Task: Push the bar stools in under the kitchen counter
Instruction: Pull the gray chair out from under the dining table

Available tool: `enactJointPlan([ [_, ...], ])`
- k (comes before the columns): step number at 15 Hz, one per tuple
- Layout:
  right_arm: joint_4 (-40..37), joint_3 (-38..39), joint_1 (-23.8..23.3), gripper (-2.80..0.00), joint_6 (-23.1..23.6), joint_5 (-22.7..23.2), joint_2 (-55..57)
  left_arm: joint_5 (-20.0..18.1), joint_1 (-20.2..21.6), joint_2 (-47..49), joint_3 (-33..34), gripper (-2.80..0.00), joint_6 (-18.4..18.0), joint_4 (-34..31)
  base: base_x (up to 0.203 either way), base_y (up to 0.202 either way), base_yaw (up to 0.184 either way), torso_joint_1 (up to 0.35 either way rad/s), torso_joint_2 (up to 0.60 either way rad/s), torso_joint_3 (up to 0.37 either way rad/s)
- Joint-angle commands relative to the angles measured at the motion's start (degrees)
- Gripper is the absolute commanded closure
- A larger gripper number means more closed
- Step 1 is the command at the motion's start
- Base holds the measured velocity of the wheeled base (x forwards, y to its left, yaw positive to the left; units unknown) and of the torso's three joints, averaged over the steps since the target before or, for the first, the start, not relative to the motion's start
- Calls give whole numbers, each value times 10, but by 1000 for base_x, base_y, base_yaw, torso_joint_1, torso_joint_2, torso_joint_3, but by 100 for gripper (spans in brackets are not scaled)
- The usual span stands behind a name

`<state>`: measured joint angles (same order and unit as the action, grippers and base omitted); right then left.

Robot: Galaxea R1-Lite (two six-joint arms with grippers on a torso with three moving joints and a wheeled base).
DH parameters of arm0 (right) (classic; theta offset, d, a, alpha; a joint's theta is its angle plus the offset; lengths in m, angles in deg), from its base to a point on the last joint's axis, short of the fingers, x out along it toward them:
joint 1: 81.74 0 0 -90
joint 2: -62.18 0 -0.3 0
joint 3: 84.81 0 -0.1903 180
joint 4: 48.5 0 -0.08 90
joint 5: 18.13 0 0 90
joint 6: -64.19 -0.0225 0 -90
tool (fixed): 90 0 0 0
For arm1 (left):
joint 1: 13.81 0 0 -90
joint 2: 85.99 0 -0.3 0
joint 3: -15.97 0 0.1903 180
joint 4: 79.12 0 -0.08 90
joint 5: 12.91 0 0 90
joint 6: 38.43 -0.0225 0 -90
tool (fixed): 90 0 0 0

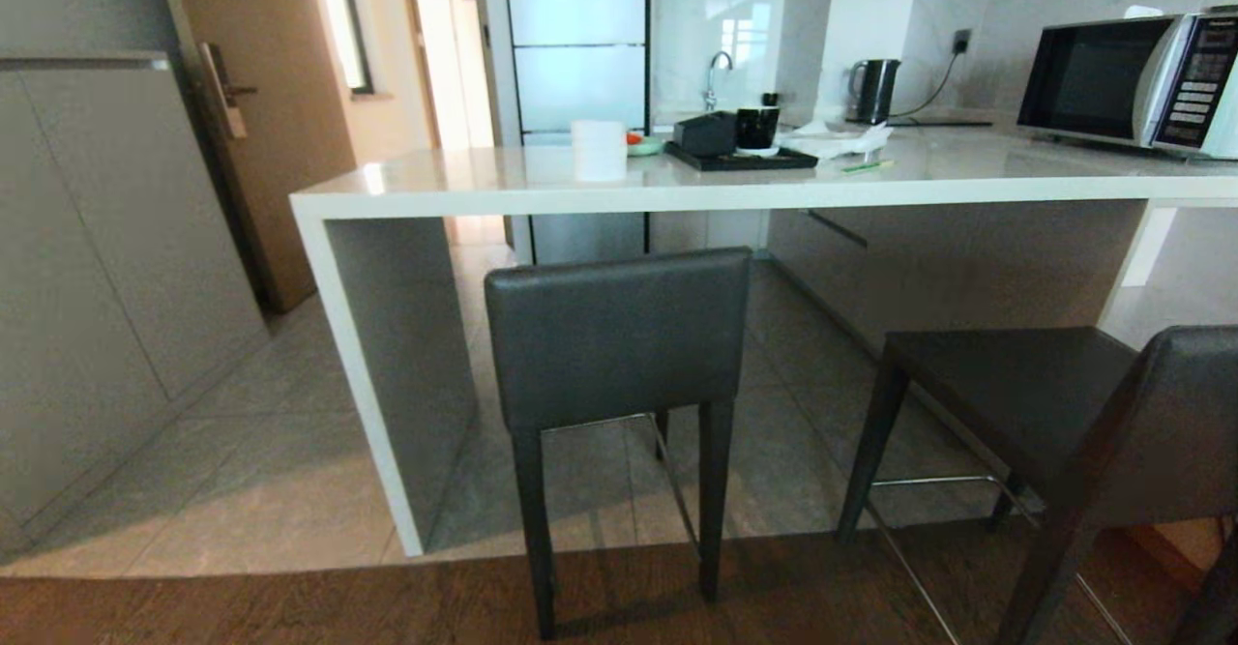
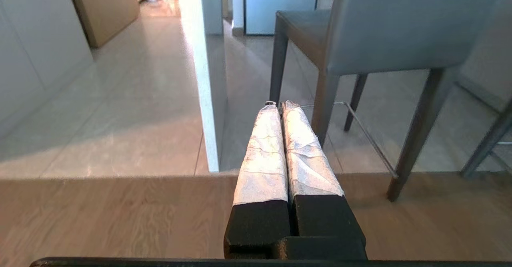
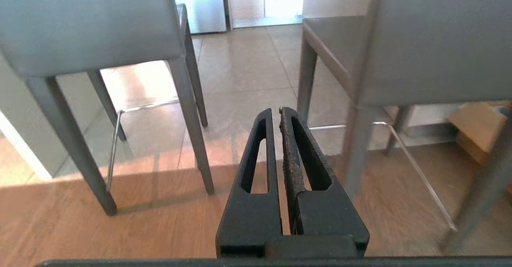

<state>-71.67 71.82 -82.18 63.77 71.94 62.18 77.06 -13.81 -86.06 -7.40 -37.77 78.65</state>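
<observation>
Two bar stools stand pulled out from the white desk (image 1: 677, 186): the left stool (image 1: 619, 336) at six o'clock beside the desk's side panel, the right stool (image 1: 1054, 413) at four o'clock. Left pincer (image 2: 279, 105) clenched, empty; right pincer (image 3: 276, 111) clenched, empty, both low before the stools.

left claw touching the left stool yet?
Apart. The left wrist view shows the shut left claw hanging over the floor, with open floor between its tips and the left bar stool ahead.
</observation>
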Motion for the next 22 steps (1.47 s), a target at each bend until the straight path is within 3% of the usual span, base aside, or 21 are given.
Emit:
enactJointPlan([
  [1, 1, 5, 0, 0, 0, 0, 1, 0, 0, 0, 6, 0, 0, 0, 206, 0, 2, 3, 0, 7],
  [16, 0, 5, 0, 0, 0, 0, 1, 0, 0, 0, 6, 0, 0, 0, 194, 0, 1, 2, 1, 2],
  [22, 0, 5, 0, 0, 0, 0, 1, 0, 0, 0, 6, 0, 0, 0, 23, 0, 0, 1, 0, 0],
])
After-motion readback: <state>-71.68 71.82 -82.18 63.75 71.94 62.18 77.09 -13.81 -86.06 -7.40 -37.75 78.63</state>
